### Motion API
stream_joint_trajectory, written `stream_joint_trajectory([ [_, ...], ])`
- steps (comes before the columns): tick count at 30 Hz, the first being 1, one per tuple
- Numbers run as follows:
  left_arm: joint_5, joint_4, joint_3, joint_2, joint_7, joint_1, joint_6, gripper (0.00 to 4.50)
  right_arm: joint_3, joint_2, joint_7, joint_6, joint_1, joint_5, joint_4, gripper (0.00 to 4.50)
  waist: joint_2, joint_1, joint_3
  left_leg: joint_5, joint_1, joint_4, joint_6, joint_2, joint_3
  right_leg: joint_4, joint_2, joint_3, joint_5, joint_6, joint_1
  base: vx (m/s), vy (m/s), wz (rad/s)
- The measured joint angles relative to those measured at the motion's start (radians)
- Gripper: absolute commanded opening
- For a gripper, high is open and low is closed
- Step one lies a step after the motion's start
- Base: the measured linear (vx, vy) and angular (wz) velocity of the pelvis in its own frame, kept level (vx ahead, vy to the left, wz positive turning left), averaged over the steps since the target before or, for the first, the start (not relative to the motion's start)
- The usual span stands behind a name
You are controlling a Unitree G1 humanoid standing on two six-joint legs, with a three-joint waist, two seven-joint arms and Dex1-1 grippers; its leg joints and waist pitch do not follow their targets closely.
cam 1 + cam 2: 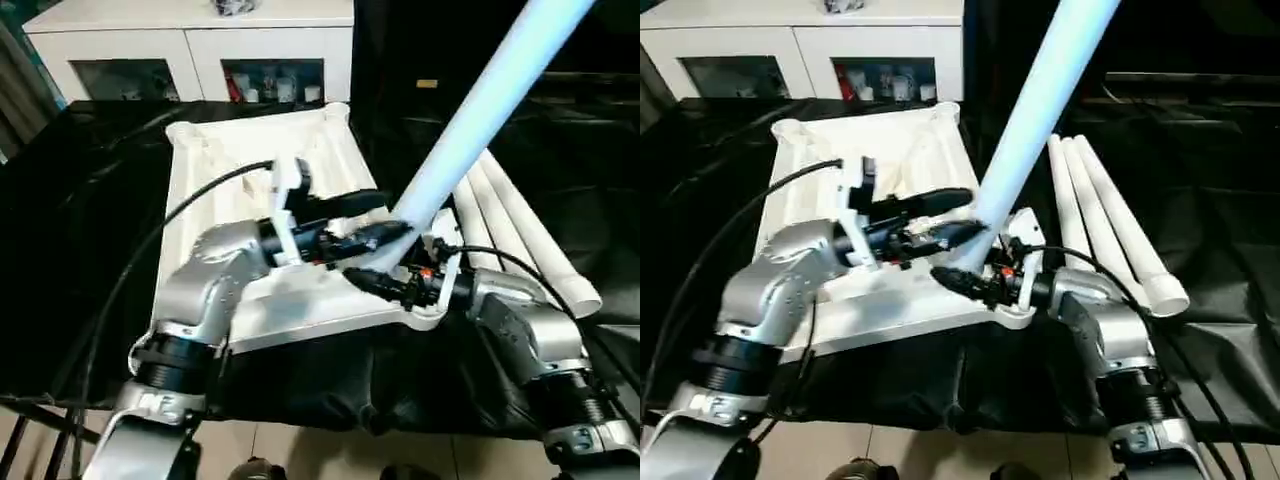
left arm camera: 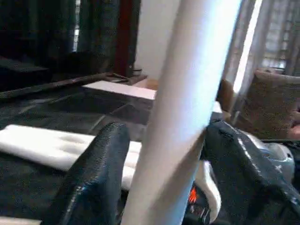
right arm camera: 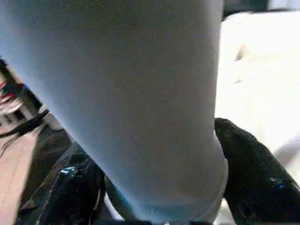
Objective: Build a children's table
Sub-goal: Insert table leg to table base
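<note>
On the black-draped bench, the white ribbed plastic tabletop lies underside up with one long white tapered tube leg at its near right corner socket, right gripper grasping it, left gripper spread around it, three spare legs unfitted.

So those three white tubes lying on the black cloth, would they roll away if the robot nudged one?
Probably. The spare legs are smooth and round, so one would likely roll, curving since they taper. Lying side by side, neighbours may check it. They look hollow at the end, so probably light and stiff.
</note>
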Motion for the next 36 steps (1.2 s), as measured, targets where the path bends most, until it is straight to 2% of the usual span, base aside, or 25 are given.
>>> stream_joint_trajectory([
  [6, -0.007, -0.036, -0.024, 0.014, -0.017, 0.022, 0.026, 3.23, 0.037, -0.02, 0.042, 0.016, 0.003, 0.0, -0.02, 2.85, -0.008, 0.0, -0.003, 0.0, 0.001, 0.0, 0.0, 0.0, -0.001, 0.0, 0.0, 0.0, 0.0, 0.0, 0.002, 0.0, 0.0, 0.0],
  [9, -0.005, -0.032, -0.021, -0.002, 0.003, 0.025, 0.027, 2.88, 0.037, -0.026, 0.047, 0.028, 0.005, 0.001, -0.03, 2.85, -0.009, -0.003, -0.003, 0.0, 0.002, 0.001, -0.001, 0.0, -0.001, -0.001, 0.0, 0.0, 0.0, 0.0, 0.005, 0.0, 0.0, 0.0],
  [11, -0.038, -0.035, -0.011, -0.017, 0.004, 0.026, 0.048, 2.85, 0.037, -0.028, 0.047, 0.039, 0.005, 0.003, -0.037, 2.85, -0.009, -0.005, -0.003, -0.001, 0.002, 0.002, -0.001, 0.0, -0.001, -0.001, 0.0, 0.0, 0.0, 0.0, 0.006, 0.0, 0.0, 0.0],
  [14, -0.072, -0.057, -0.002, -0.024, 0.009, 0.027, 0.069, 2.46, 0.039, -0.029, 0.047, 0.042, 0.006, 0.003, -0.042, 2.85, -0.009, -0.006, -0.003, -0.001, 0.002, 0.003, -0.001, 0.0, -0.002, -0.001, 0.0, 0.0, 0.0, 0.0, 0.006, 0.0, 0.0, 0.0],
  [18, -0.084, -0.07, 0.002, -0.021, 0.01, 0.033, 0.079, 2.4, 0.04, -0.038, 0.053, 0.054, 0.026, 0.014, -0.063, 2.85, -0.009, -0.007, -0.003, 0.0, 0.002, 0.003, -0.001, 0.0, -0.003, -0.001, 0.0, -0.001, 0.0, 0.0, 0.007, 0.0, 0.0, 0.0],
  [19, -0.087, -0.07, 0.002, -0.023, 0.01, 0.038, 0.08, 2.19, 0.04, -0.039, 0.056, 0.056, 0.029, 0.014, -0.064, 2.85, -0.01, -0.007, -0.003, 0.0, 0.002, 0.003, -0.001, 0.0, -0.003, -0.001, 0.0, -0.001, 0.0, 0.0, 0.007, 0.0, 0.0, 0.0],
  [32, -0.097, -0.091, 0.026, -0.024, 0.048, 0.054, 0.096, 2.06, 0.042, -0.028, 0.057, 0.063, 0.028, 0.016, -0.066, 2.81, -0.012, -0.008, -0.003, 0.0, 0.002, 0.004, -0.001, 0.0, -0.003, 0.0, 0.0, -0.001, 0.0, 0.0, 0.007, 0.0, 0.0, 0.0],
  [34, -0.099, -0.091, 0.045, -0.034, 0.068, 0.055, 0.095, 2.06, 0.037, -0.013, 0.034, 0.062, 0.023, 0.016, -0.066, 3.51, -0.012, -0.01, -0.003, 0.0, 0.002, 0.004, -0.001, 0.0, -0.004, 0.0, 0.0, -0.001, 0.0, 0.0, 0.007, 0.0, 0.0, 0.0],
  [36, -0.106, -0.091, 0.064, -0.042, 0.102, 0.055, 0.097, 2.06, 0.028, 0.007, -0.003, 0.062, 0.013, 0.016, -0.066, 3.53, -0.012, -0.012, -0.003, 0.0, 0.002, 0.004, -0.001, 0.0, -0.004, 0.0, 0.0, -0.001, 0.0, 0.0, 0.007, 0.0, 0.0, 0.0],
])
